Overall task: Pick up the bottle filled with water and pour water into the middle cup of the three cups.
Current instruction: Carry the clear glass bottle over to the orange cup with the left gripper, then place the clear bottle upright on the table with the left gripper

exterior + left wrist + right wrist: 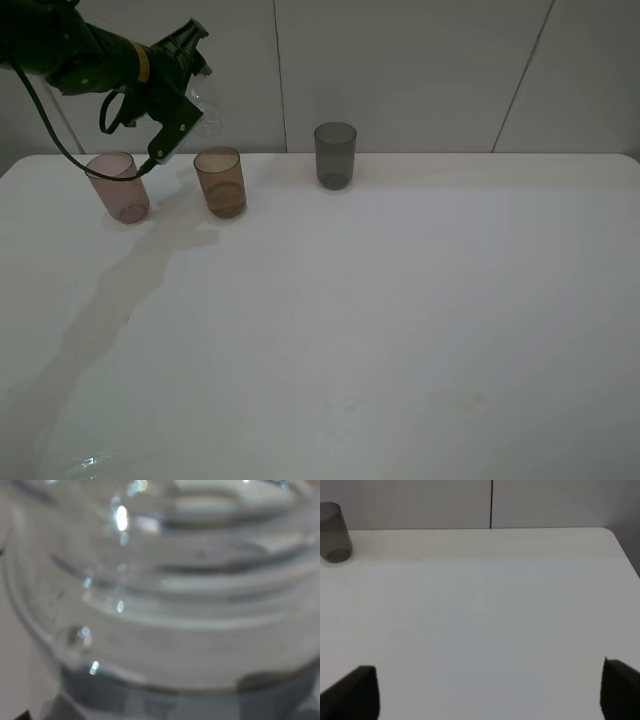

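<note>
My left gripper (190, 95) is shut on the clear bottle (207, 108) and holds it in the air, tilted, just above and behind the amber-brown middle cup (221, 182). The bottle fills the left wrist view (165, 605), blurred and very close. The pinkish-mauve cup (119, 187) stands to the left of the amber cup, under the arm. The dark grey cup (335, 155) stands to its right and also shows in the right wrist view (332, 532). My right gripper (490, 690) is open and empty over bare table, out of the exterior high view.
The three cups stand in a row near the back of the white table (400, 320), close to the wall. The left arm's cable hangs beside the pinkish cup. The table's right edge shows in the right wrist view (625, 555).
</note>
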